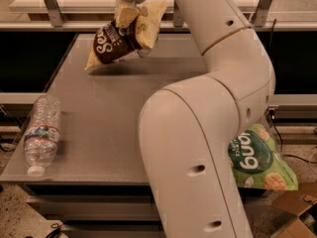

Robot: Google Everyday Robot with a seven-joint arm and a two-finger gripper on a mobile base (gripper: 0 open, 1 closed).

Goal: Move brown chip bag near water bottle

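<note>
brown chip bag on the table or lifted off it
Lifted: the claw, above the far side of the table, grips the brown chip bag, which hangs tilted over its shadow.

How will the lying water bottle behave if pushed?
On its side, the water bottle may roll easily. Thin and ribbed, it probably dents. The end effector holds the brown chip bag above the far side of the table.

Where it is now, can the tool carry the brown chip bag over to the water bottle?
Probably yes. The tool, shut on the brown chip bag, holds it above the far side of the table; the surface toward the water bottle at the near edge shows no obstacle.
</note>
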